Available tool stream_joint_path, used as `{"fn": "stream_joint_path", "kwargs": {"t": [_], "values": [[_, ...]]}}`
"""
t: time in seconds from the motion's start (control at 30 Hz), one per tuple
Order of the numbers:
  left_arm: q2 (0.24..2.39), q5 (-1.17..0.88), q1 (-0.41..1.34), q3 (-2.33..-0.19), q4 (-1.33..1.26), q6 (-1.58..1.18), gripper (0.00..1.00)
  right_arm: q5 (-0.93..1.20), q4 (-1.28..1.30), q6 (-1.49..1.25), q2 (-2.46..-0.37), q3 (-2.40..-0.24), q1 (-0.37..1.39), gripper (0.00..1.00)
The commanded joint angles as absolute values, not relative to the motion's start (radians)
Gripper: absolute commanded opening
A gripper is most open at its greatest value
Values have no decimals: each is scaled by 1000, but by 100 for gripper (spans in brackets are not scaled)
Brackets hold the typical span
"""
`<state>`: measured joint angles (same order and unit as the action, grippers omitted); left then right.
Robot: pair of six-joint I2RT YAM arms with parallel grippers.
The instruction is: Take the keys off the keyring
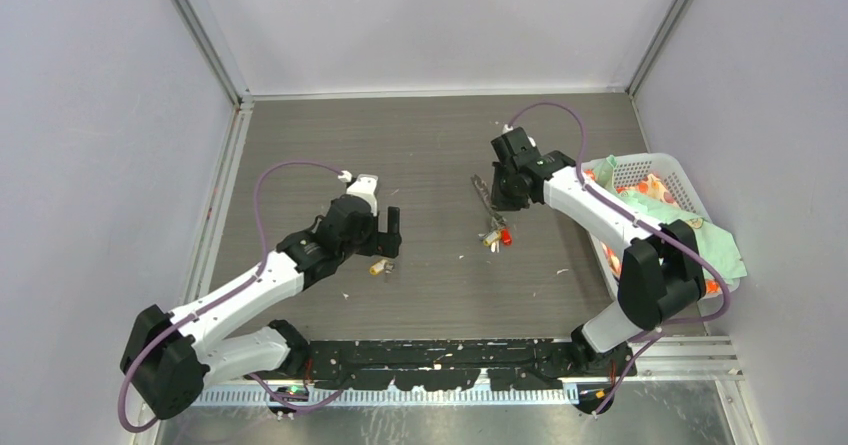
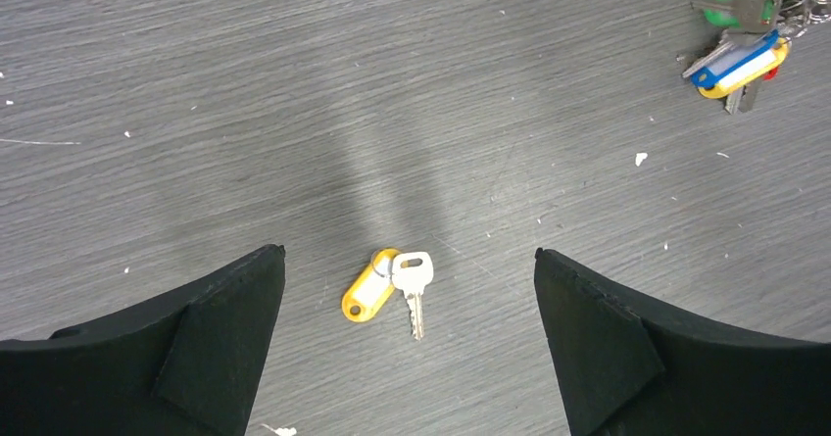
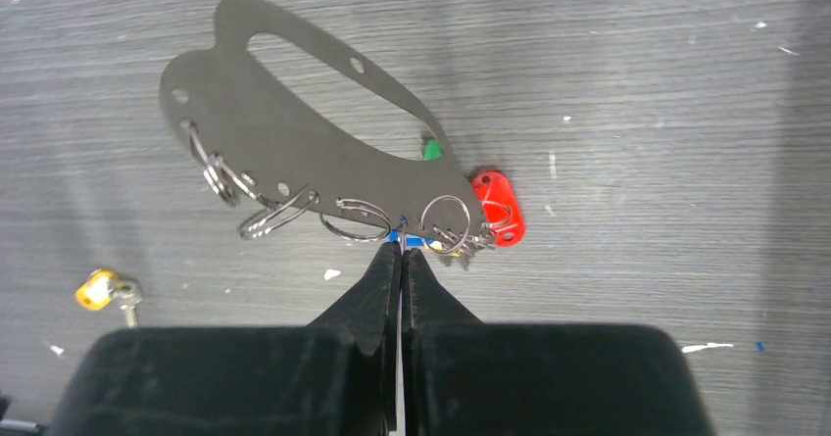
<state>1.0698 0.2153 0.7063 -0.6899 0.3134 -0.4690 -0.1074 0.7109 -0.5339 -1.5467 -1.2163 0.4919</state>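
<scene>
The keyring (image 3: 294, 132), a flat grey plate with an oval cutout, is held tilted above the table and also shows in the top view (image 1: 484, 195). Several wire rings hang from its holed edge. Keys with red (image 3: 498, 207), green and blue heads bunch under its lower end (image 1: 497, 235) (image 2: 740, 54). My right gripper (image 3: 402, 252) is shut on a thin wire ring at the plate's edge. A loose silver key with a yellow tag (image 2: 387, 284) lies on the table (image 1: 378, 265). My left gripper (image 2: 410, 338) is open and empty, hovering just above it.
A white basket (image 1: 655, 170) with coloured items and a green cloth (image 1: 715, 240) stands at the right edge. Grey walls close the table on three sides. Small white specks dot the dark wood-grain top.
</scene>
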Motion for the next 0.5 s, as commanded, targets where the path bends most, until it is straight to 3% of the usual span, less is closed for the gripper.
{"fn": "stream_joint_path", "kwargs": {"t": [0.0,0.2,0.47], "values": [[1015,187,702,-731,363,-479,100,-151,652,-553,-1507,-1168,434,2],[1020,119,701,-762,416,-512,100,-161,626,-566,-1491,-1166,426,19],[1023,136,702,-799,505,-543,100,-179,617,-575,-1463,-1186,425,24]]}}
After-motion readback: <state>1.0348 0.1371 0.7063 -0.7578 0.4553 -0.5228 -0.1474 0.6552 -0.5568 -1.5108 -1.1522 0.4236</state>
